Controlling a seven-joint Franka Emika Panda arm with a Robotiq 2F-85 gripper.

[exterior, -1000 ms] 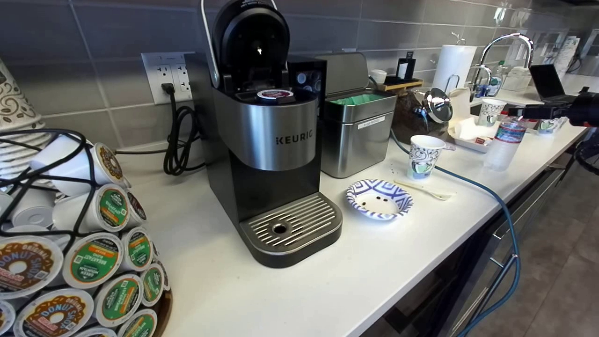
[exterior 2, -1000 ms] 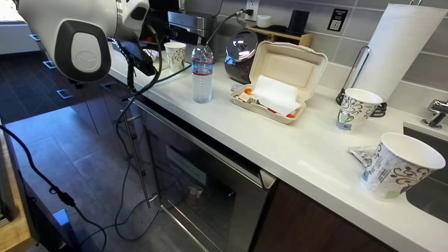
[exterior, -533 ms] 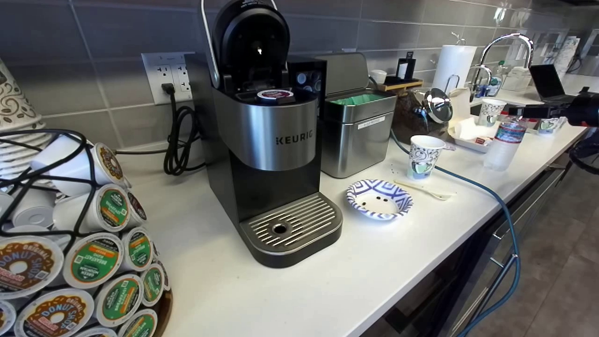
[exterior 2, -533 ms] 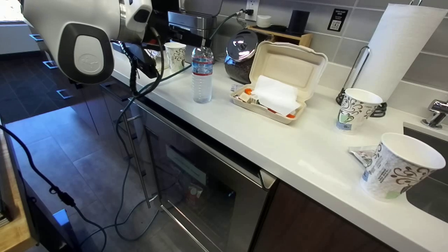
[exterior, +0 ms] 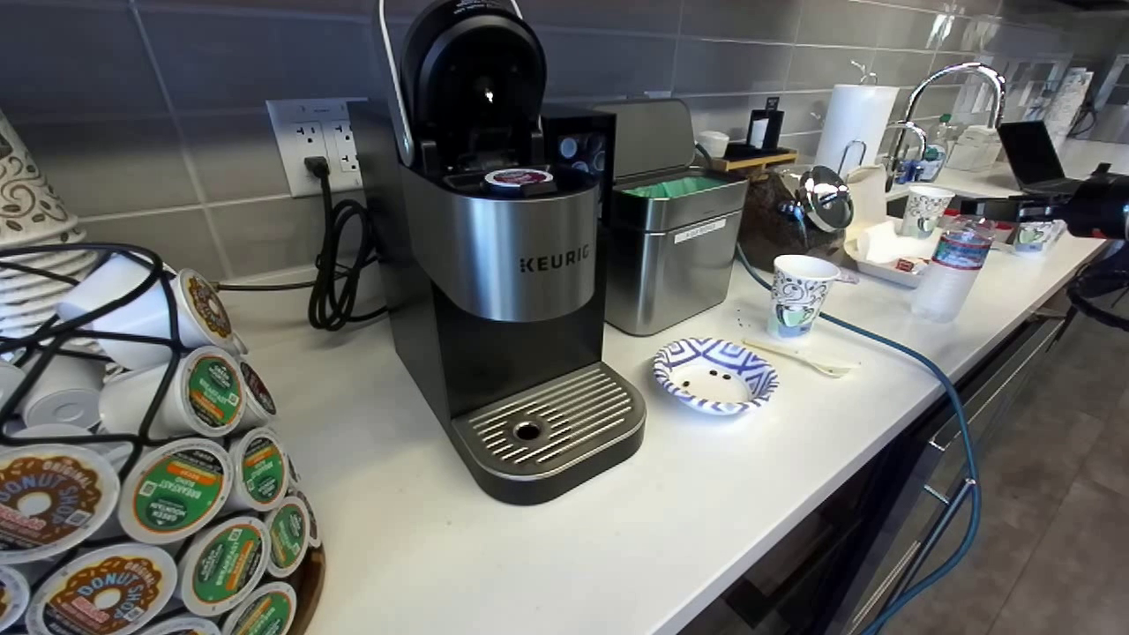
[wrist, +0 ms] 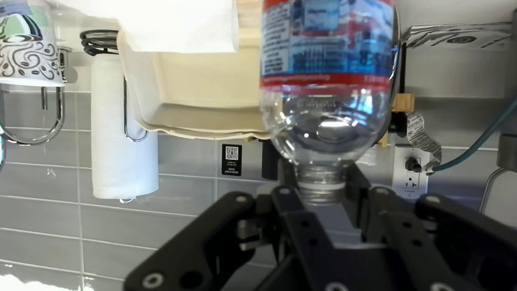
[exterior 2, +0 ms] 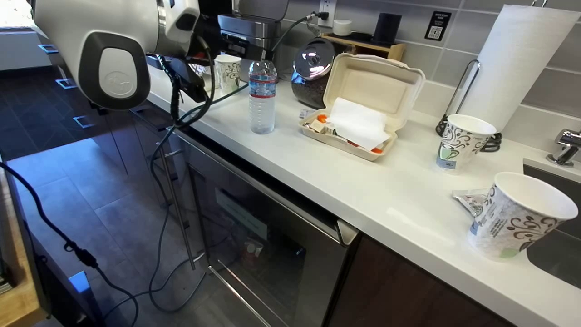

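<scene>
A clear water bottle (exterior 2: 262,113) with a red and blue label stands upright on the white counter (exterior 2: 290,150). My gripper (wrist: 321,182) is shut on its neck, one black finger (wrist: 287,176) on each side. The wrist picture is upside down, so the bottle (wrist: 325,81) hangs from the top there. No cap shows on its threaded neck. In an exterior view the arm reaches in from the right to the top of the bottle (exterior: 953,265), where the fingertips are small and partly hidden.
Behind the bottle are an opened takeout box (exterior 2: 376,86) and a glass jar (exterior 2: 308,75). Paper cups (exterior 2: 463,141) stand near the sink, another cup (exterior: 798,295) nearer the coffee machine (exterior: 512,256). A patterned bowl (exterior: 763,379) and a blue cable (exterior: 917,348) lie on the counter.
The arm has shifted slightly toward the bottle, and the jaws have come together on its neck. The bottle itself has not visibly moved.
</scene>
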